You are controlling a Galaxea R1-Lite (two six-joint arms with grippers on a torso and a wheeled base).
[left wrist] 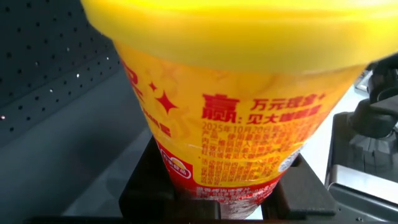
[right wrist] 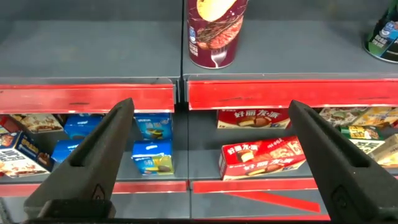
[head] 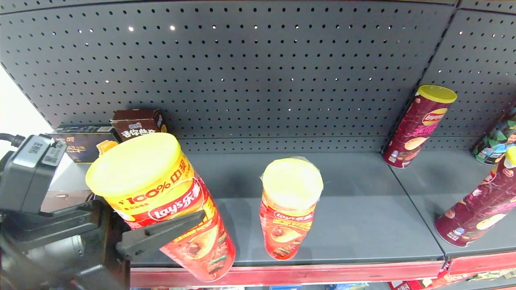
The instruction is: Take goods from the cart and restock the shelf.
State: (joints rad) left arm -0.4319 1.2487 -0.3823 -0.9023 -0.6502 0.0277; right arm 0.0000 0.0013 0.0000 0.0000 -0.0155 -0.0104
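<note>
My left claw (head: 173,219) is squeezed tight on a red and yellow chip can (head: 157,189) with a yellow lid (head: 133,163); one dark finger (head: 161,235) lies across the front of the can, about halfway down; the can leans, with its top toward the left and its bottom by the red front strip (head: 322,274) of the grey shelf (head: 363,209), on the shelf's left side; I cannot tell if the bottom touches the shelf; from the left wrist camera I see the can (left wrist: 242,143) up close, sitting between the two black sides of the claw (left wrist: 224,202); a second chip can (head: 288,217), red with a yellow lid too, stands up straight near the middle of the shelf, near the one I hold but not touching it; a purple chip can (head: 417,129) is on the right at the back, by the back panel with holes (head: 242,80); another purple chip can (head: 477,213) is nearer the front on the next shelf board; a green can (head: 494,143) is at the far right; a black box (head: 82,141) and a brown box (head: 139,123) sit at the back left; my right claw (right wrist: 211,107) is spread wide with nothing in it, in front of the shelf's red strip; a purple can (right wrist: 214,31) stands on the shelf just behind that strip; blue boxes (right wrist: 149,155) and red boxes (right wrist: 261,158) sit on a lower shelf
</note>
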